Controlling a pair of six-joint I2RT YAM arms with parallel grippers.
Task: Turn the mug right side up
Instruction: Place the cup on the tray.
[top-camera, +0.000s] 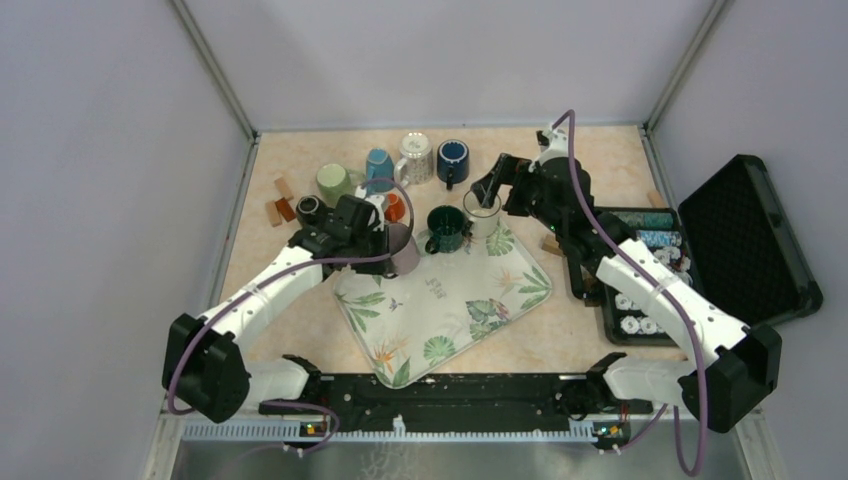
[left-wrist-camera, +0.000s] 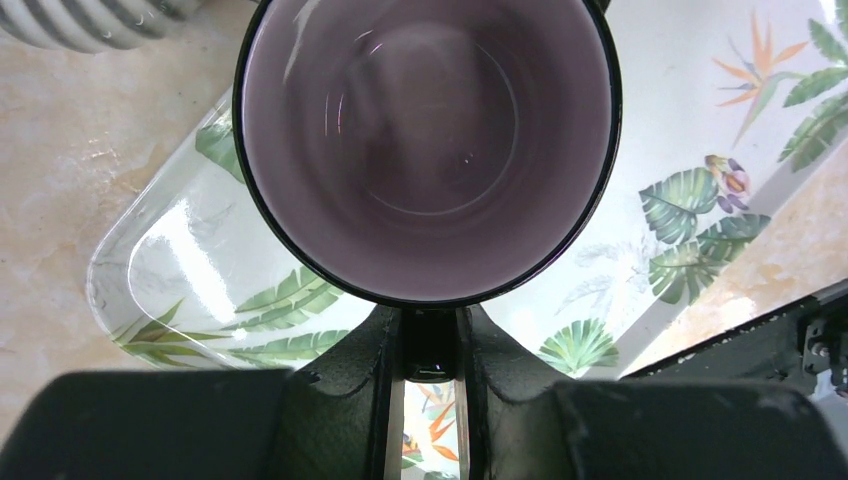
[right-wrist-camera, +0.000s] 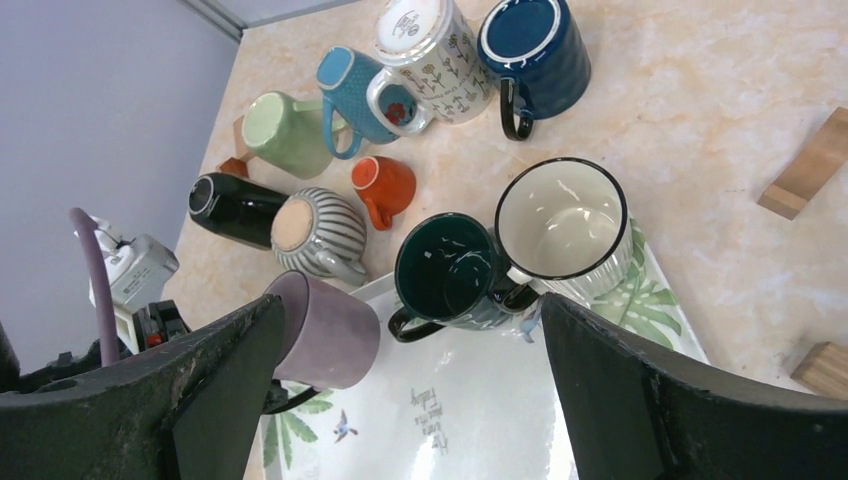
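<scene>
We see the L gripper (left-wrist-camera: 430, 345) clamped narrow on the black handle of a mauve-purple ceramic mug (left-wrist-camera: 430, 150). That handle sits btwn the two fingers. The mug is held base down, at a tilt, w/ its open mouth facing the L wrist cam, so we look straight down to its bottom. It hangs over the far-left corner of the white leaf-print tray (top-camera: 440, 310). We can't tell if it touches the tray.

The R gripper (right-wrist-camera: 412, 310) is spread wide w/ nothing btwn the fingers, up over the tray's far edge.

On the tray's far edge, upright and side by side, stand a dark green glazed mug (right-wrist-camera: 445, 270) and a white mug w/ black rim (right-wrist-camera: 560, 225).

Off the tray, beyond its far-left corner, we count a cluster of mugs:
- grey striped mug (right-wrist-camera: 310, 230), base showing, nearest the tray
- small orange mug (right-wrist-camera: 385, 185)
- glossy black mug (right-wrist-camera: 230, 205), on its side
- pale green mug (right-wrist-camera: 285, 130)
- blue mug (right-wrist-camera: 355, 80)
- white patterned mug (right-wrist-camera: 430, 45), base up
- navy mug (right-wrist-camera: 535, 50)

To the tray's right lies an open black case (top-camera: 745, 230).
</scene>
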